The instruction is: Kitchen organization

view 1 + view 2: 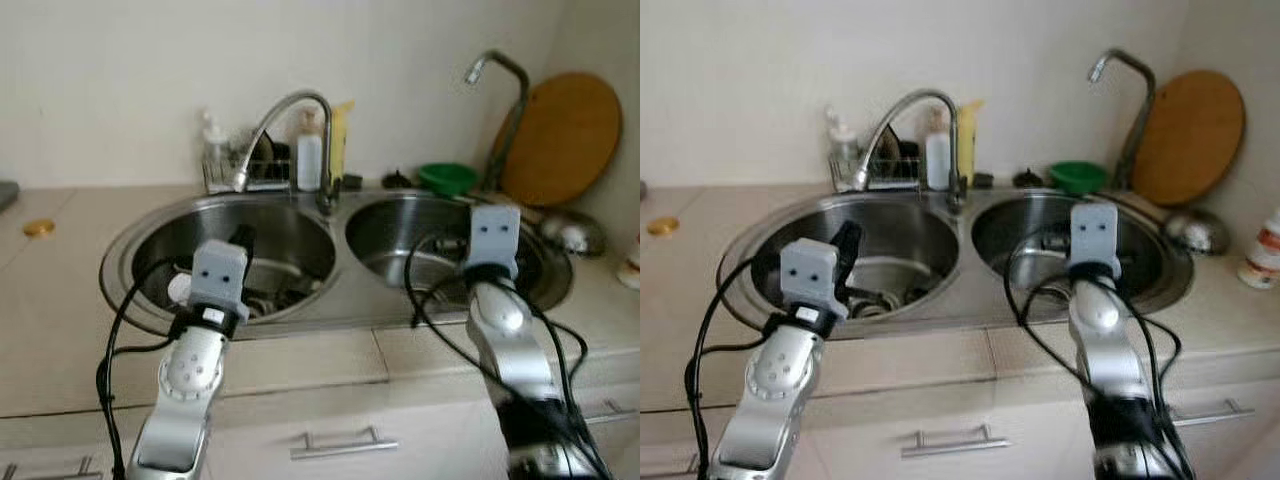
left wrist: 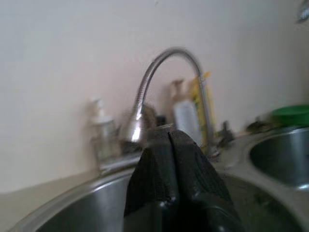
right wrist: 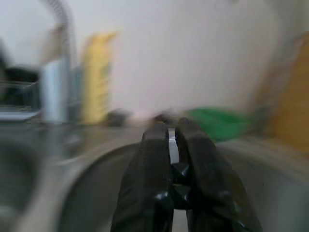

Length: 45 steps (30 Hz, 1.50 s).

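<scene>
A steel double sink [image 1: 340, 235] is set in the beige counter. My left gripper [image 2: 166, 133] is held above the front of the left basin [image 1: 290, 235] and points at the curved tap [image 1: 290, 105]; its black fingers [image 1: 243, 237] are pressed together with nothing between them. Dark dishes and a white item [image 1: 180, 288] lie at the bottom of that basin. My right gripper [image 3: 171, 131] hovers over the front of the right basin [image 1: 385, 235], slightly open and holding nothing.
A wire rack [image 1: 250, 170] behind the tap holds a soap dispenser [image 1: 213, 140]; a white bottle [image 1: 309, 155] and a yellow bottle [image 1: 340, 140] stand beside the rack. A green bowl [image 1: 447, 177], a second tap [image 1: 500, 75], a round wooden board [image 1: 560, 135] and a steel bowl [image 1: 570, 232] stand at the right. A gold lid [image 1: 39, 228] lies far left.
</scene>
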Available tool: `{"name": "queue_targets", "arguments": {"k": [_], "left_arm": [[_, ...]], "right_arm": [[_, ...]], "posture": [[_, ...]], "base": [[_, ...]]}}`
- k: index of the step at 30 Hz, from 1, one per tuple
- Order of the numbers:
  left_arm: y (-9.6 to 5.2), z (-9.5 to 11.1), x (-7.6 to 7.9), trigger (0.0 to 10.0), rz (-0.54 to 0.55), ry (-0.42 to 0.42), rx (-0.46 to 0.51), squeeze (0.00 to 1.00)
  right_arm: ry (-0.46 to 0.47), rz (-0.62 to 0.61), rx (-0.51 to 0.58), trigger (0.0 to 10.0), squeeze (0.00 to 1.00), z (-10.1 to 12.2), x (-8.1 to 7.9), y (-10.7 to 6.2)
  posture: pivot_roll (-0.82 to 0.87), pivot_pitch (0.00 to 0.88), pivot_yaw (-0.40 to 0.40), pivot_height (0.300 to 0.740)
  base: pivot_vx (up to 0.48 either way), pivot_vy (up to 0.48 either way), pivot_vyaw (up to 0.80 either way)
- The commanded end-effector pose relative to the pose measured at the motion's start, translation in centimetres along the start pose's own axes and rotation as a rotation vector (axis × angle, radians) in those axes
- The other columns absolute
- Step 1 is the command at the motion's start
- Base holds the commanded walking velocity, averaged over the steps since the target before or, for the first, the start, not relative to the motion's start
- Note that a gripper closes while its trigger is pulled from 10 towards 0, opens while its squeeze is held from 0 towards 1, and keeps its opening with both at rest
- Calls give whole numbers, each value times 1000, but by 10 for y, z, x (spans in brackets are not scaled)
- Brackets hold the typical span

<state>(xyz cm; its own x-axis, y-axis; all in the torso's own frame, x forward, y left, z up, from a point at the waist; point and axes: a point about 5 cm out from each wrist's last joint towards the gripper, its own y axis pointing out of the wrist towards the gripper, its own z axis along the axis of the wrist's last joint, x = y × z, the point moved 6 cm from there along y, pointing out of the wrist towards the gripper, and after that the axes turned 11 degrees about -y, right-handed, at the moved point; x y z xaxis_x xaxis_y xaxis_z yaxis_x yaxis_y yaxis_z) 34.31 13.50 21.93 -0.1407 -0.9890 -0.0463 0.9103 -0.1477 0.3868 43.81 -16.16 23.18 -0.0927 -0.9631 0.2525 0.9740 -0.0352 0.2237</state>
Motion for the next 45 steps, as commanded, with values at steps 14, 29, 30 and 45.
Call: {"name": "queue_targets", "arguments": {"k": [14, 29, 30, 45], "left_arm": [[1, -1, 6, 10000, -22, 11, -2, 0], [-4, -8, 6, 10000, -23, 28, -31, 0], [-4, -8, 5, 10000, -22, 28, -32, 0], [-3, -12, 11, 10000, -35, 21, -42, 0]], "right_arm": [[255, -16, -322, 10000, 0, -39, 28, 33], [385, -36, -485, 10000, 208, -90, 1, 8], [383, -41, -496, 10000, 388, -93, 1, 7], [431, -113, -384, 10000, 1000, -73, 29, 18]], "posture": [[92, 0, -47, 740], [106, 0, -50, 740], [103, 0, -49, 740], [83, 0, -46, 740]], "base": [[0, 0, 0], [0, 0, 0], [0, 0, 0], [0, 0, 0]]}}
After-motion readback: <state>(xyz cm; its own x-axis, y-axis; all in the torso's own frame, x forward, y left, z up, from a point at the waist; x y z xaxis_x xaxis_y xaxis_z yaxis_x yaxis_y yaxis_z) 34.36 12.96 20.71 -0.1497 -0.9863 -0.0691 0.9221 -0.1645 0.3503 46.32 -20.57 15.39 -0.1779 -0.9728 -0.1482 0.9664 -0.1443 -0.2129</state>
